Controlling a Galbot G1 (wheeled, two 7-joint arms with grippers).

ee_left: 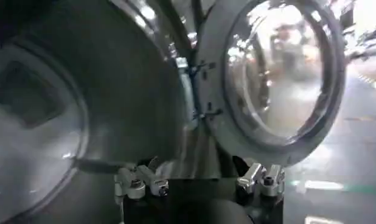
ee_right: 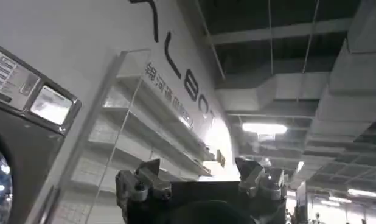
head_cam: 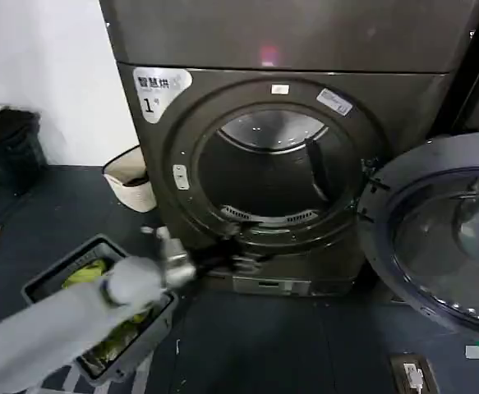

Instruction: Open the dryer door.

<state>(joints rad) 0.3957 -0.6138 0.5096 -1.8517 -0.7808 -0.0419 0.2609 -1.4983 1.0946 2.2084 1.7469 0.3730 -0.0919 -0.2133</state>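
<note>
Nearest my head camera is my own left arm [head_cam: 50,328], a blurred grey sleeve coming in from seven o'clock and ending at the left gripper [head_cam: 237,256], which sits low in front of the machine at about six o'clock of the drum opening [head_cam: 265,168]. On the left wrist view its fingertips [ee_left: 142,182] stand spread with nothing between them, so I read it as released and empty. The dryer door [head_cam: 449,234] is already swung wide on its hinges [head_cam: 369,190], hanging out at three o'clock of the opening with its inner face toward me; the left wrist camera sees the same door [ee_left: 276,73], glass bowl and broad rim. I'd judge the task essentially done. As for handling, the door looks rigid and fairly heavy, a thick rim around a glass dome; it turns only about the hinge, so any push should go on the rim at the edge far from the hinge, never on the glass, which I'd treat as breakable. The rim looks smooth and likely slippery under my pads, so hooking behind its lip would serve better than pinching. The right gripper [ee_right: 200,182] is held up and away, pointing at a wall and ceiling beside another machine's panel, its fingers parted and holding nothing. Below my left arm lies a grey tray [head_cam: 46,283] with green items, and a pale basket [head_cam: 128,180] stands at nine o'clock of the dryer [head_cam: 305,41]
</note>
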